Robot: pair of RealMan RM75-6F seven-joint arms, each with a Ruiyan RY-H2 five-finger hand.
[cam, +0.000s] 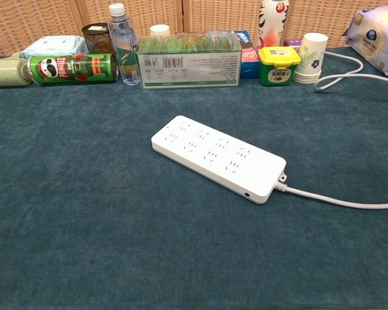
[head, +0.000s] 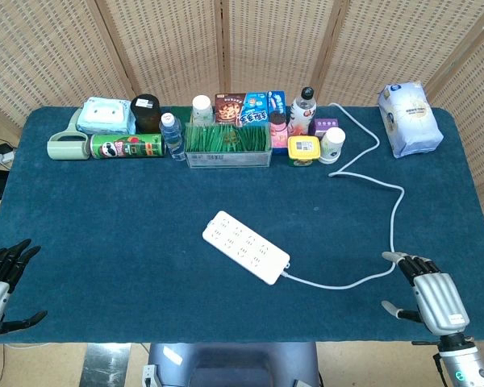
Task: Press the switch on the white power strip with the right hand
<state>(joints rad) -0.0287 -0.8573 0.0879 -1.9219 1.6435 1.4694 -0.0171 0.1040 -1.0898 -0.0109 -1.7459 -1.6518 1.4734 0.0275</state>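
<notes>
- The white power strip [head: 246,247] lies flat near the middle of the bench [head: 105,234], set diagonally, its cord end toward the robot's right.
- Its cable [head: 391,211] runs from that end across the blue cloth and up toward the back row of goods.
- A small dark spot shows on the near side face at the cord end in the chest view; this may be the switch [cam: 247,192], but it is too small to confirm.
- The right hand [head: 429,292] sits at the near right edge of the bench, fingers apart, holding nothing, well apart from the strip.
- The left hand [head: 4,278] rests at the near left edge, fingers spread and empty.
- Neither hand appears in the chest view.
- Judgement: the task has not begun. The reach to the cord end and the press itself both remain.
- Risk noted: the strip is loose on the cloth and may slide under a sideways push.
</notes>
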